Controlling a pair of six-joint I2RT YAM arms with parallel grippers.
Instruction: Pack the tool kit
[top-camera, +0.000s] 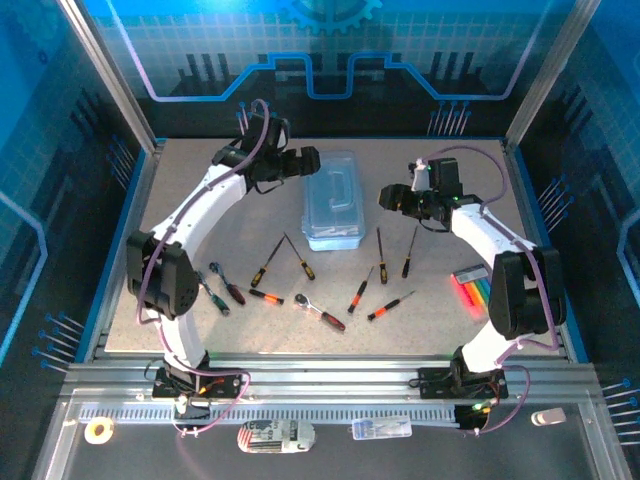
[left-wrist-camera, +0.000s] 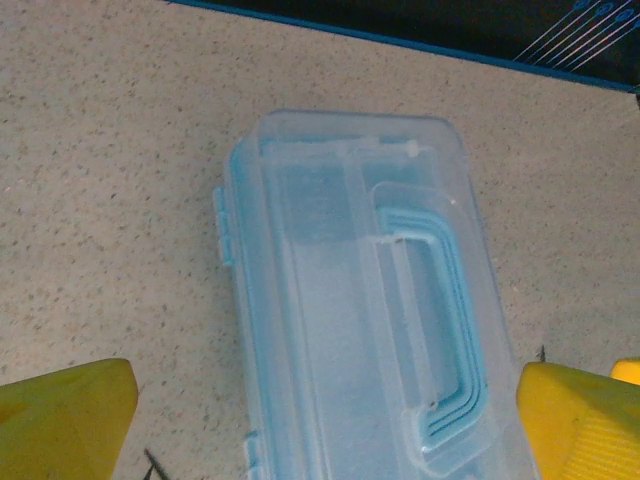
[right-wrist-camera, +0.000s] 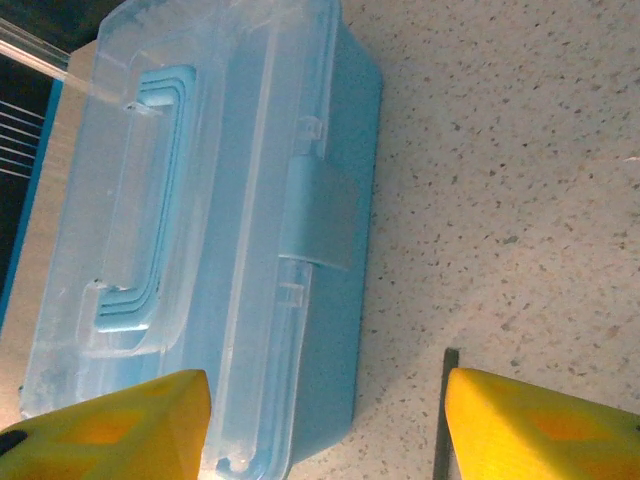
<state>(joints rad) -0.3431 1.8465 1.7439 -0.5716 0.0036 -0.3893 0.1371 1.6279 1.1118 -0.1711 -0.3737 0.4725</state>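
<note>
From my console, the left arm rose from its base, folded at the elbow near the table's left edge and swept in a long arc toward the far side. Its wrist was bent so the left gripper (top-camera: 308, 159) pointed rightward at the far left corner of the tool box (top-camera: 334, 200). Its yellow fingers (left-wrist-camera: 65, 420) stood spread wide and held nothing, and in the wrist view the box lid lay below and between them.

The right arm sat more compactly, with its elbow up at the right side and its forearm reaching in and leftward. That put the right gripper (top-camera: 388, 198) just beside the box's right wall. Its jaws were partway apart and empty, one finger (right-wrist-camera: 110, 425) over the lid's edge and the other over bare table (right-wrist-camera: 500, 150). I couldn't tell whether either touched.

The box sat closed mid-table, its handle (left-wrist-camera: 440, 330) flat on the lid and its latch (right-wrist-camera: 320, 215) folded against the side. The screwdrivers (top-camera: 268, 262) and ratchet wrench (top-camera: 320, 312) lay loose on the table, nearer the bases.
</note>
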